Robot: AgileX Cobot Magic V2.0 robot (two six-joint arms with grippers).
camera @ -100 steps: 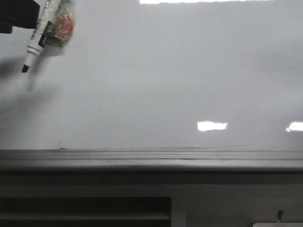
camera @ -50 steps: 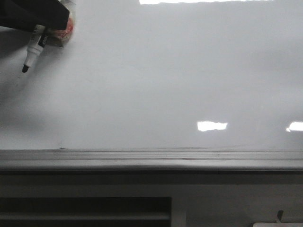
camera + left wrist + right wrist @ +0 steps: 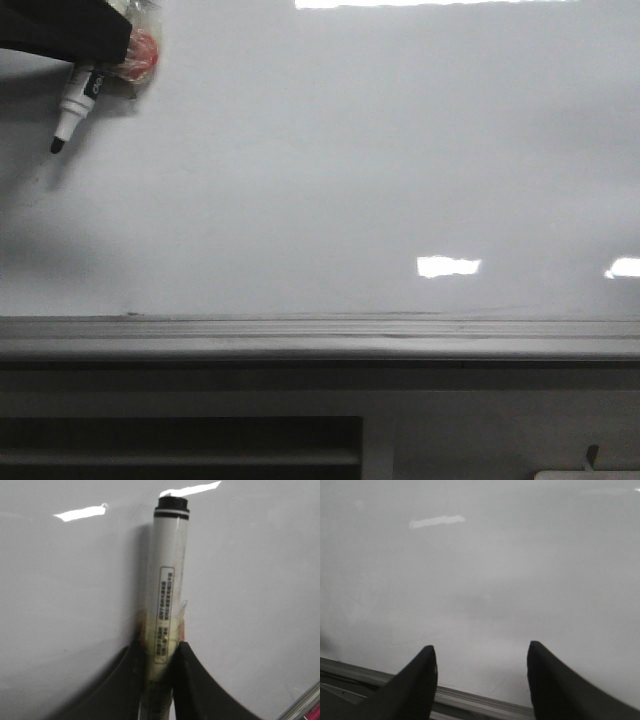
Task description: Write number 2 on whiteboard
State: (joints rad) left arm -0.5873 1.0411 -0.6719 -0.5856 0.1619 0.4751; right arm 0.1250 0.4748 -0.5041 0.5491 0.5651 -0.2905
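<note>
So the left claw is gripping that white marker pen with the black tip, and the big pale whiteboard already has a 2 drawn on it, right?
Not quite. The left gripper does grip the white black-tipped marker pen, but the glossy pale whiteboard carries no 2; the front view shows it unmarked.

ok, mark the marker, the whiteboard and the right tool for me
marker (image 3: 167,565), left wrist view, on the white barrel
whiteboard (image 3: 330,150), front view, on bare board surface
right tool (image 3: 481,652), right wrist view, midway between its open fingertips

Both grippers (image 3: 159,675) (image 3: 481,680) have 2 smooth, curved, matte black fingers.
</note>
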